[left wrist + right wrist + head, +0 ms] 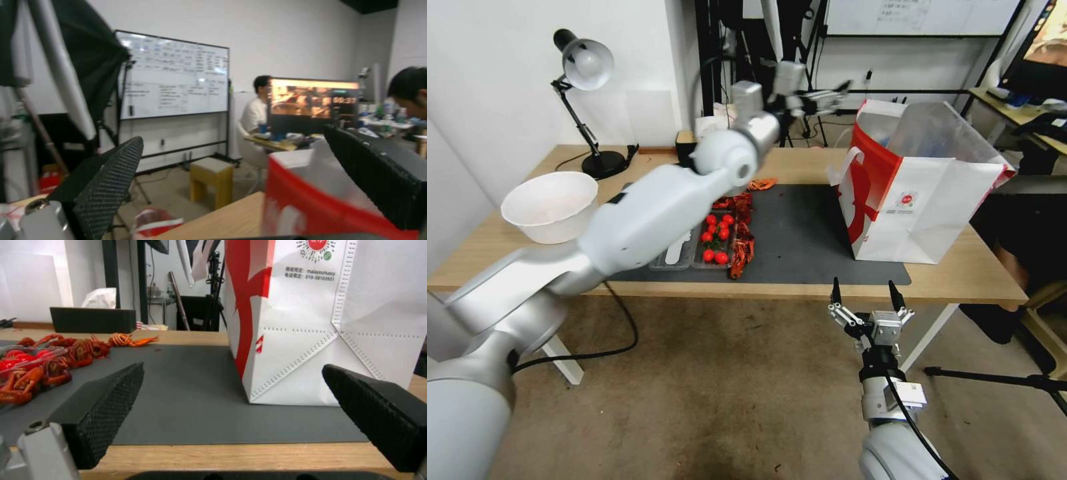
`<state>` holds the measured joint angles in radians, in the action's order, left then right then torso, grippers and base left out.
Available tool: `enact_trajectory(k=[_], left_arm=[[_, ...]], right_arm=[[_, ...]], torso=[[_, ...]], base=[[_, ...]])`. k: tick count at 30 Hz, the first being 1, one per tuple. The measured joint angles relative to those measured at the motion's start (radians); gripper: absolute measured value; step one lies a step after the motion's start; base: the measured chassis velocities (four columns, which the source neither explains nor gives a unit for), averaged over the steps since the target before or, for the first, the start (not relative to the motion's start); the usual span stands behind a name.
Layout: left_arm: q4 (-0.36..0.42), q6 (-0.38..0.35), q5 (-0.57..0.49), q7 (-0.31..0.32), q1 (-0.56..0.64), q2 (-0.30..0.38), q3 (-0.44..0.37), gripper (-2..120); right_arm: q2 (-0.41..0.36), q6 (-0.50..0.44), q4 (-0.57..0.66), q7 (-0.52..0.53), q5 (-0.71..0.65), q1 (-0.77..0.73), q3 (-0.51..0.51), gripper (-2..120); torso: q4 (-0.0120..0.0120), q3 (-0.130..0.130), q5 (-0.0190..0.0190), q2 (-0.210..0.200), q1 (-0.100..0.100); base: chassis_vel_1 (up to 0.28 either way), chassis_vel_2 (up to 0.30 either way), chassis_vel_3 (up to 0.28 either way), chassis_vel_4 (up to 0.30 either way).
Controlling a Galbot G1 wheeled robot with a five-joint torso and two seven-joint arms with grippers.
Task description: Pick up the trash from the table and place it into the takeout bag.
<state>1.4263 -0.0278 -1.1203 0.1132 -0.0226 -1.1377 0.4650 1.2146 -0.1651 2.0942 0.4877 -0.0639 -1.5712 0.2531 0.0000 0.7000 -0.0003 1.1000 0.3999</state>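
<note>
Left gripper (pixel 827 99) hovers empty, jaws spread, beside the takeout bag (pixel 920 193) mouth at the table's (pixel 960 277) far side. Right gripper (pixel 867 293) waits open near the front edge. Judging by this, a drop looks done; next calls for reaching remaining trash.

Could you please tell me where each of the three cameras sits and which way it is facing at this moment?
Head view: high on the robot, looking down at the table; shows the raised left arm and the low right gripper.
Left wrist view: beside the takeout bag rim, facing the room; shows the open left gripper.
Right wrist view: at the table's edge, facing the grey mat and crayfish shells; its open fingers show.
Shared: all see the bag.
</note>
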Motion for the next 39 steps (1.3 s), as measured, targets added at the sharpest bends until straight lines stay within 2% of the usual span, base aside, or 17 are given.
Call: enact_trajectory(k=[4, 10, 12, 13, 16, 19, 20, 21, 22, 25, 32, 34, 39], left_arm=[[0.055, 0.003, 0.012, -0.001, 0.074, 0.077, -0.050, 100], [0.124, 0.004, 0.032, 0.001, 0.184, 0.153, -0.129, 100], [0.163, 0.004, 0.044, 0.001, 0.246, 0.206, -0.174, 100], [0.163, 0.004, 0.044, 0.001, 0.246, 0.206, -0.174, 100], [0.235, 0.005, 0.066, 0.000, 0.349, 0.289, -0.257, 100], [0.257, 0.005, 0.074, 0.000, 0.381, 0.310, -0.283, 100], [0.292, 0.005, 0.091, 0.000, 0.436, 0.337, -0.325, 100], [0.362, 0.009, 0.133, -0.001, 0.572, 0.376, -0.438, 100], [0.362, 0.009, 0.133, -0.001, 0.572, 0.376, -0.438, 100], [0.402, 0.017, 0.155, -0.002, 0.665, 0.399, -0.512, 100], [0.430, 0.034, 0.181, -0.002, 0.737, 0.414, -0.567, 100], [0.451, 0.049, 0.219, 0.001, 0.804, 0.416, -0.619, 100], [0.474, 0.065, 0.274, 0.003, 0.905, 0.408, -0.686, 100]], right_arm=[[-0.002, 0.000, 0.000, 0.000, 0.000, -0.001, 0.000, 100], [-0.002, 0.001, 0.000, 0.000, 0.000, 0.001, -0.004, 100], [-0.002, 0.002, 0.000, 0.000, 0.000, 0.002, -0.008, 100], [-0.002, 0.002, 0.000, 0.000, 0.000, 0.002, -0.008, 100], [-0.001, 0.002, -0.002, 0.000, 0.001, 0.003, -0.014, 100], [-0.001, 0.002, -0.002, -0.001, 0.002, 0.004, -0.015, 100], [-0.001, 0.002, -0.002, 0.000, 0.002, 0.004, -0.015, 100], [-0.001, 0.002, -0.003, 0.000, 0.003, 0.004, -0.016, 100], [-0.001, 0.002, -0.003, 0.000, 0.003, 0.004, -0.016, 100], [-0.001, 0.002, -0.004, -0.001, 0.004, 0.004, -0.018, 100], [-0.001, 0.002, -0.006, -0.001, 0.004, 0.005, -0.020, 100], [-0.001, 0.002, -0.009, -0.001, 0.006, 0.005, -0.022, 100], [0.000, 0.000, -0.012, -0.001, 0.011, 0.001, -0.025, 100]], torso=[[-0.0001, 0.000, 0.0002, 0.000, 0.000], [-0.0002, 0.000, 0.0000, 0.000, 0.000], [0.0000, 0.000, -0.0001, 0.000, 0.000], [0.0000, 0.000, -0.0001, 0.000, 0.000], [0.0003, 0.000, 0.0000, 0.000, 0.000], [0.0002, 0.000, -0.0001, 0.000, 0.000], [0.0000, 0.000, 0.0005, 0.000, 0.000], [0.0000, 0.000, 0.0001, 0.000, 0.000], [0.0000, 0.000, 0.0001, 0.000, 0.000], [0.0002, 0.000, 0.0000, 0.000, 0.000], [0.0001, 0.000, 0.0003, 0.000, 0.000], [-0.0002, 0.000, 0.0003, 0.000, 0.000], [-0.0003, 0.000, 0.0003, 0.000, 0.000]], base=[[0.000, 0.000, 0.000, 0.000], [0.000, 0.000, 0.000, 0.000], [0.000, 0.000, 0.000, 0.000], [0.000, 0.000, 0.000, 0.000], [0.000, 0.000, 0.000, 0.000], [0.000, 0.000, 0.000, 0.000], [0.000, 0.000, 0.000, 0.000], [0.000, 0.000, 0.000, 0.000], [0.000, 0.000, 0.000, 0.000], [0.000, 0.000, 0.000, 0.000], [0.000, 0.000, 0.000, 0.000], [0.000, 0.000, 0.000, 0.000], [0.000, 0.000, 0.000, 0.000]])
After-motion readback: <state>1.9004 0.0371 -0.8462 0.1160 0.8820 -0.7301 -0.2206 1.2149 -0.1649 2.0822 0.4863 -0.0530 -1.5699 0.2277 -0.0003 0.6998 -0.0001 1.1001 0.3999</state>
